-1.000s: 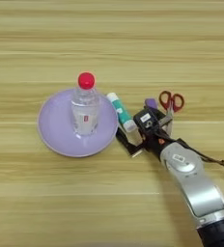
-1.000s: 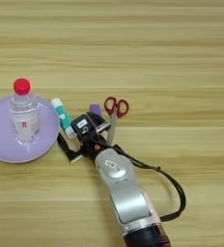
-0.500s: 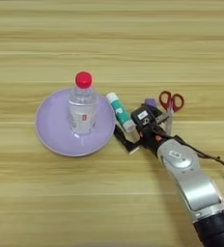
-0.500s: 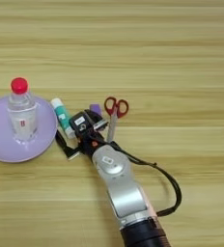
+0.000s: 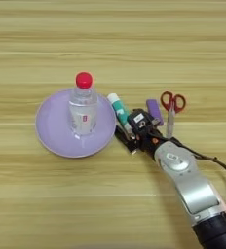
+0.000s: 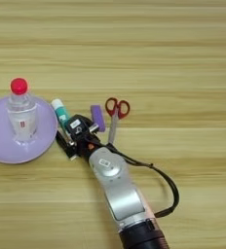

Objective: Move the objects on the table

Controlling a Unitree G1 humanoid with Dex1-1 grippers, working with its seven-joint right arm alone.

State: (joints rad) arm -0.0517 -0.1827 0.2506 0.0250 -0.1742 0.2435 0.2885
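Our right arm point(image 5: 190, 182) reaches from 5 o'clock toward 10 o'clock, its gripper point(image 5: 126, 138) low over the table.

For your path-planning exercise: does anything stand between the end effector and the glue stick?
Nothing visible does. The end effector is right at the lower end of the glue stick, beside the lilac plate. The purple block and scissors lie off to its right.

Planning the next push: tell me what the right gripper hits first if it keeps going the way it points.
Probably the glue stick, lying right at the right gripper tips; beyond it, the lilac plate rim. Depth is unclear.
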